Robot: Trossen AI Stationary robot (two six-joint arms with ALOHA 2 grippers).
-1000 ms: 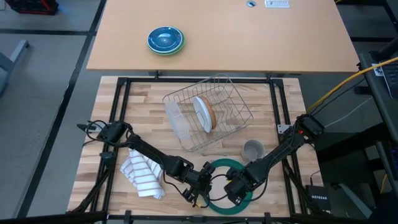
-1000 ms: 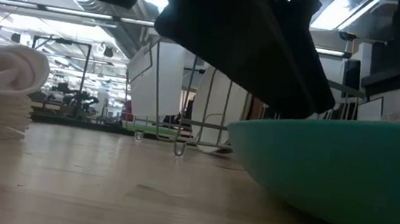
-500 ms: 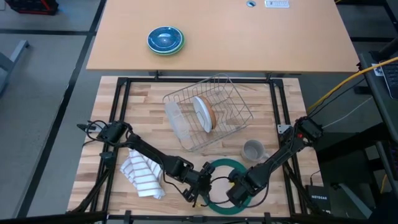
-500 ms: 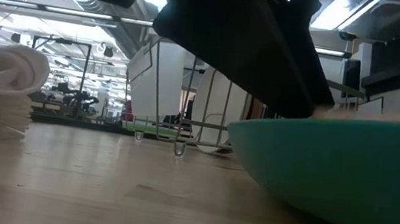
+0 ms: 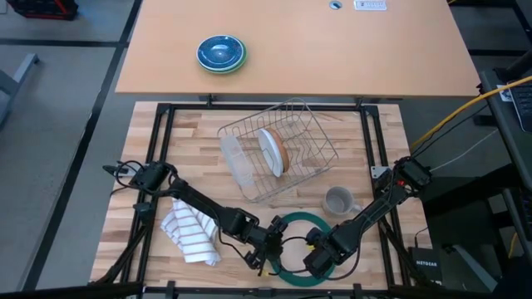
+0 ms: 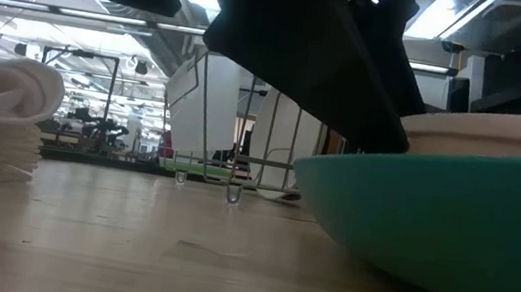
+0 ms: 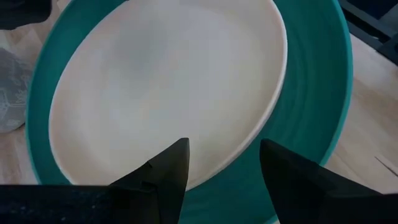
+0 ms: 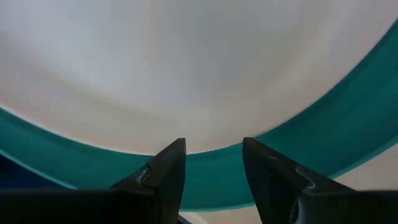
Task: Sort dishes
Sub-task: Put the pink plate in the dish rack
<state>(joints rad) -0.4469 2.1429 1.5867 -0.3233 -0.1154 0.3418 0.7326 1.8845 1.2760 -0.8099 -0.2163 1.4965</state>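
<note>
- The dark green plate [image 5: 293, 249] sits at the table's [image 5: 199, 149] near edge, a cream plate [image 7: 168, 93] nested inside.
- Left gripper [image 7: 221, 171] and right gripper [image 8: 211, 163] (both parted, holding nothing) crowd its rim.
- The right gripper has slid off the plate's centre.

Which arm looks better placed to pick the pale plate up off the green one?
Probably the right. The right gripper is open, close in, with the pale plate's edge on the green plate lined up between its fingers. The left gripper, also open, sits farther back.
</note>
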